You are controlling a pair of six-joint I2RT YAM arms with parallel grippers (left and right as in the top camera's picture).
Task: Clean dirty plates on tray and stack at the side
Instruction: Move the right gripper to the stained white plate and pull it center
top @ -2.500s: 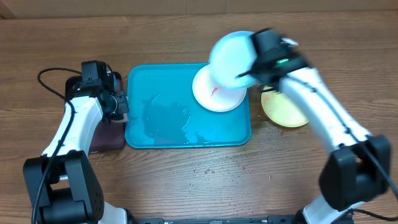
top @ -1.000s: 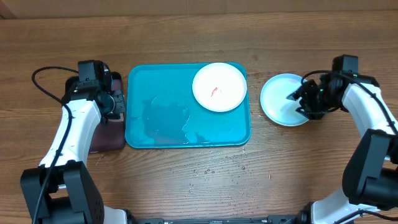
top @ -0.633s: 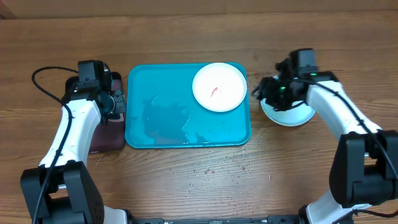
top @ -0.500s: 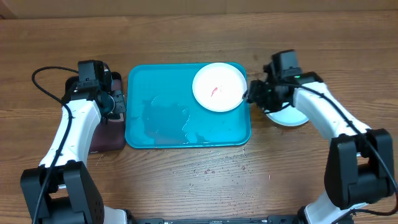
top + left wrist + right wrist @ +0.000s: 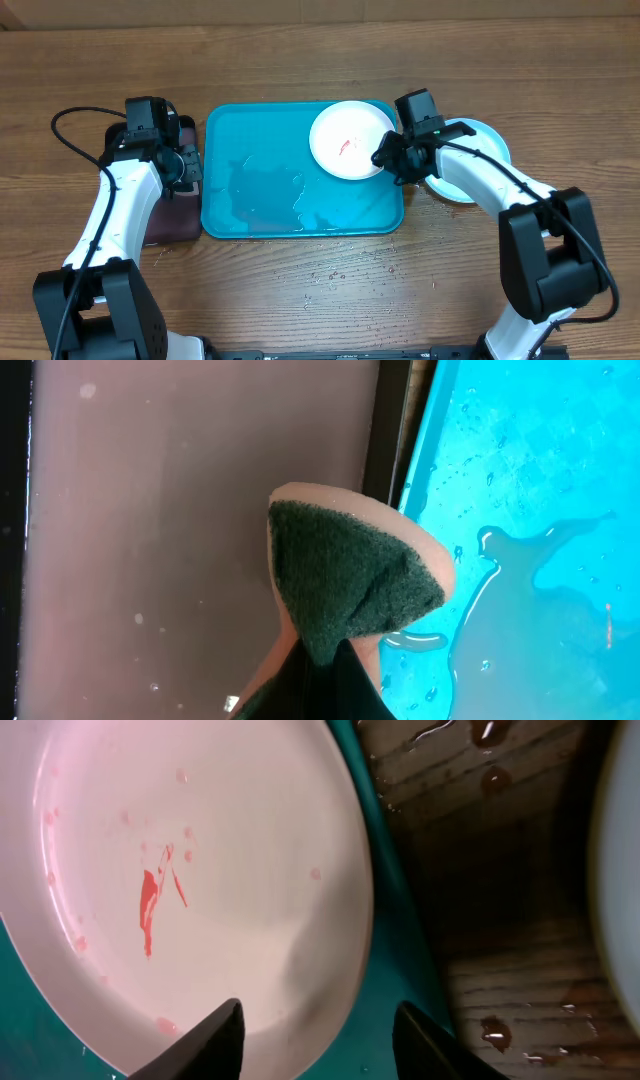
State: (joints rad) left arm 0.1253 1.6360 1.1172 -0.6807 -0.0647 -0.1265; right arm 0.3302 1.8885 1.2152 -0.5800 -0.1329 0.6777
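Note:
The teal tray (image 5: 260, 215) holds a white plate (image 5: 345, 140) with a red smear in its far right corner. My right gripper (image 5: 388, 160) is open at that plate's right rim. In the right wrist view the plate's (image 5: 190, 870) rim lies between the spread fingertips (image 5: 200, 1045) of my right gripper (image 5: 315, 1050), low over the tray (image 5: 390, 970). The light blue plate (image 5: 485, 140) lies on the table right of the tray, partly under my right arm. The yellow-green plate does not show. My left gripper (image 5: 185, 168) is shut on a green sponge (image 5: 350, 575).
A black tray with a pinkish inside (image 5: 180, 510) sits left of the teal tray, under the sponge. Water pools on the teal tray (image 5: 540, 560) and drops lie on the wood in front (image 5: 330, 275). A cable loops at the far left (image 5: 70, 125).
My right gripper set the light blue plate down on the table at the right, let go, and moved left to the white plate's rim. The left arm has not moved.

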